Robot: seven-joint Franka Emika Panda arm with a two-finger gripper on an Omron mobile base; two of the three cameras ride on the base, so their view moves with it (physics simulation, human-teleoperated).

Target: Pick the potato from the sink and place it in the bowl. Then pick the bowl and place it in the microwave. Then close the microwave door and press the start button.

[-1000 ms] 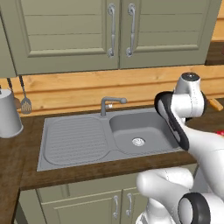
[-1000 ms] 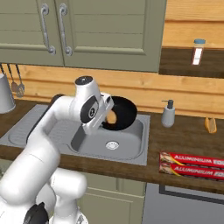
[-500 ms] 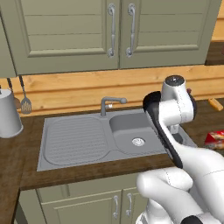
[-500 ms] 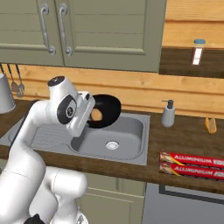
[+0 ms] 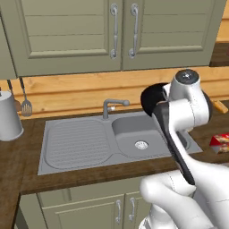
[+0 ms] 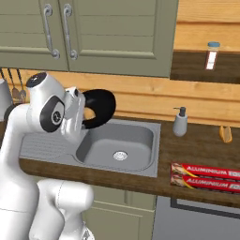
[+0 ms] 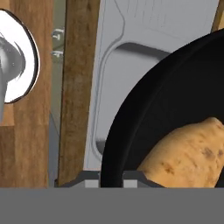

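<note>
The gripper [image 7: 111, 177] is clamped on the rim of the bowl [image 6: 99, 108], with one fingertip on each side of the black wall, as seen at the bottom of the hand view. The bowl is lifted clear of the counter and is held above the sink [image 6: 140, 157], over the rear left part of the basin in the right base view. In the left base view the bowl [image 5: 152, 97] shows as a black edge at the left side of the white wrist, above the basin and to the right of the faucet [image 5: 112, 107]. The potato [image 7: 188, 155] lies inside the bowl, resting against its inner wall near the gripped rim; its skin is orange-tan with small dark specks. In the hand view the sink [image 7: 122, 65] runs behind the bowl, with the wooden counter [image 7: 78, 87] beside it and a shiny metal vessel [image 7: 15, 61] at the far left. The basin holds only its round drain [image 5: 141, 144]. On the counter to the right of the sink stand a soap dispenser [image 6: 180, 123] and, nearer the front edge, boxes of aluminium foil [image 6: 206, 176]. A white canister [image 5: 9, 116] stands left of the drainboard, and a spatula [image 5: 26, 105] hangs on the wall behind it.
</note>
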